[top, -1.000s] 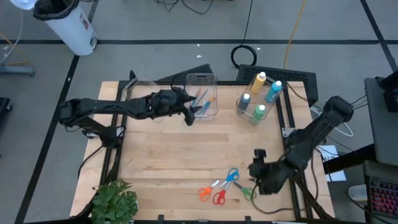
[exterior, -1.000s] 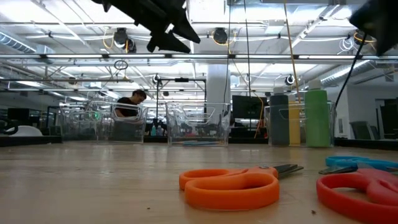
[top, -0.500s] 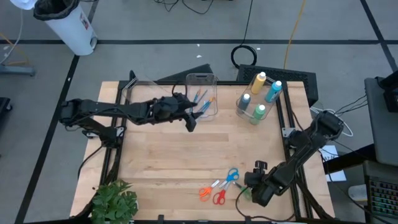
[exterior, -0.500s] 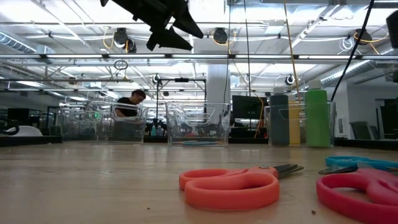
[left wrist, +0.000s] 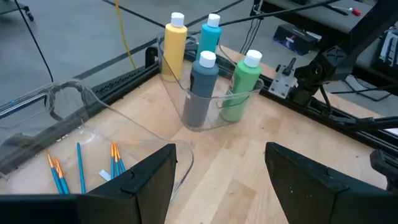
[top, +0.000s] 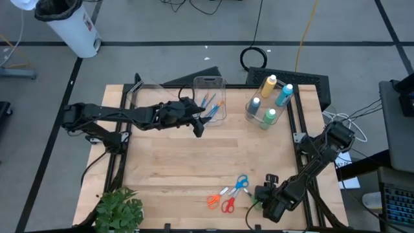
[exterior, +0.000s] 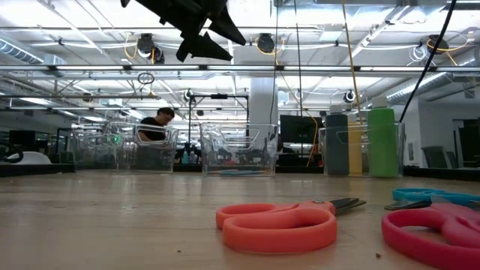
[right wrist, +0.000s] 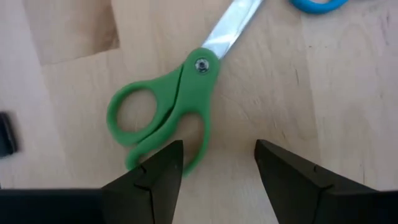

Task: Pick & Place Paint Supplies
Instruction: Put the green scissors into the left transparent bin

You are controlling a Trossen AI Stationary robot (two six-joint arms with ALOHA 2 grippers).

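At the lower right of the surface [top: 174, 162], the right claw [right wrist: 217, 163] hangs open over the green scissors [right wrist: 166, 113]; the left claw [left wrist: 221, 165] is open near the brush bin [top: 210, 97].

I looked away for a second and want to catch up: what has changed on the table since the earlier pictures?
The right gripper has swung toward the table's near edge and come down over the green scissors, fingers open on either side of the handle, nothing gripped yet. The left gripper edged slightly toward the near edge and hangs there open. Scissors, brushes and paint bottles lie as before.
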